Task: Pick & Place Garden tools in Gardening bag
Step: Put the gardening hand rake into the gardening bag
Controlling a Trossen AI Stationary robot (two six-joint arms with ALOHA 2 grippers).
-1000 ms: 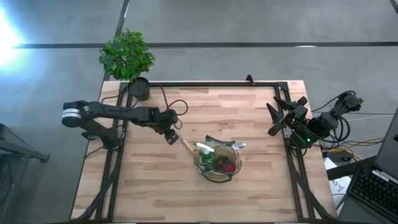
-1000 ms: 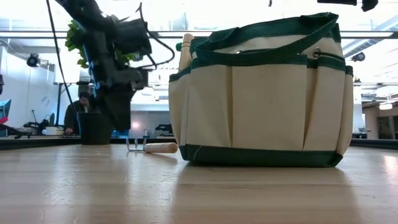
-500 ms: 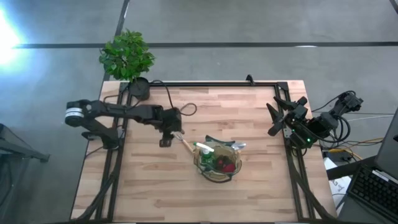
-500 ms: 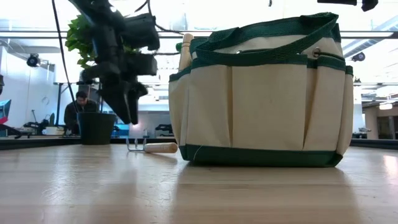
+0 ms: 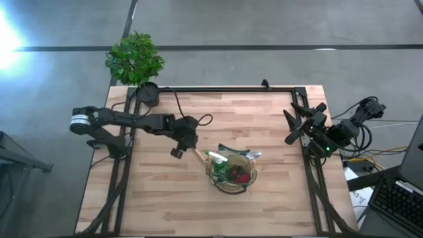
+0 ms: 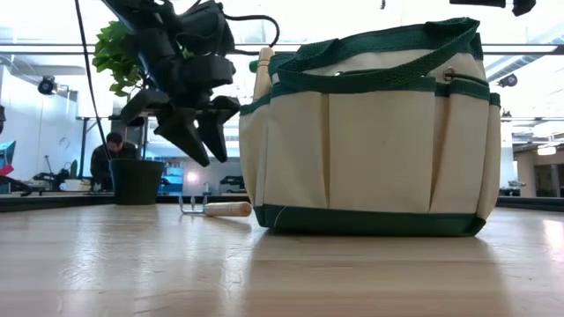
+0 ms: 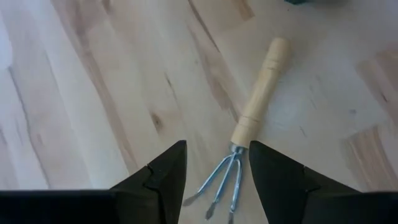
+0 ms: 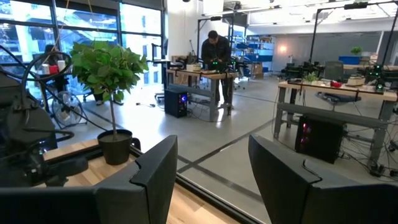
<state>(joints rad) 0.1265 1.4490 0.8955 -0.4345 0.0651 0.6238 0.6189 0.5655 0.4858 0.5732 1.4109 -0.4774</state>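
Hovering above the rake (image 7: 249, 149), the left gripper (image 7: 214, 171) is holding its fingers spread wide, empty. Rake is lying on the table (image 5: 165, 198) just beside the gardening bag (image 5: 231, 173). Right gripper (image 5: 297, 125) is waiting well apart from the bag, open

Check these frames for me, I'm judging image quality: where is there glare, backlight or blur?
High view: a bright flare burns the upper left corner. Low view: bright windows backlight the left hand into a silhouette above the rake; the gardening bag stays readable. Left wrist view: the rake looks slightly soft.
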